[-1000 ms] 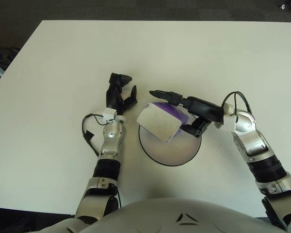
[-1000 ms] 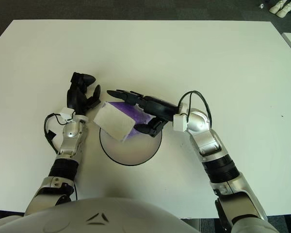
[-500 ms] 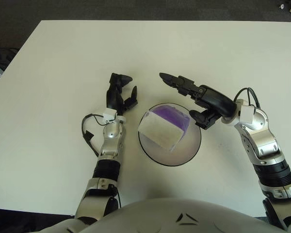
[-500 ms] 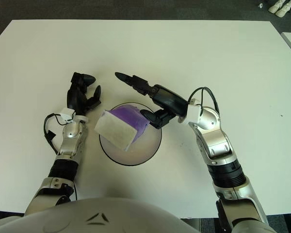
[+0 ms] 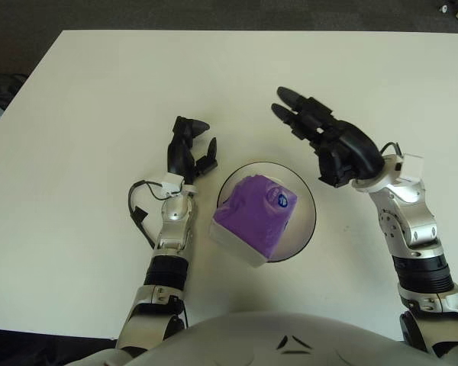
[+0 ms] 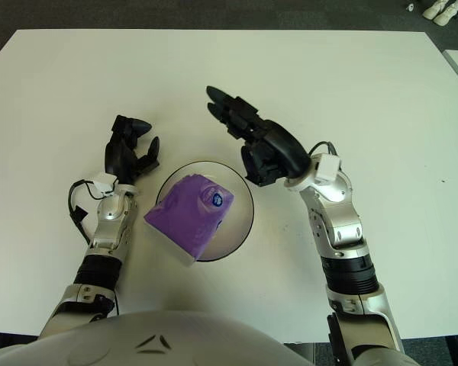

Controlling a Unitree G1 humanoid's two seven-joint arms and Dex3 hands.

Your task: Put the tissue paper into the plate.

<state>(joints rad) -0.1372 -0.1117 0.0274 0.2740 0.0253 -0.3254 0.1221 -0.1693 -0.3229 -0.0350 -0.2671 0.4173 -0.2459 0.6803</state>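
A purple tissue pack lies in the round plate in front of me, its near-left corner hanging over the plate's rim. My right hand is raised above the table just beyond the plate's far right rim, fingers spread, holding nothing. My left hand rests on the table left of the plate, fingers loosely curled upward and empty. The pack and plate also show in the right eye view.
The white table stretches wide on all sides. Its far edge meets dark floor. A black cable loops at my left wrist.
My right hand let go of the tissue pack and lifted up and to the right. The pack tipped over flat into the plate, purple face up. The left hand stayed still.
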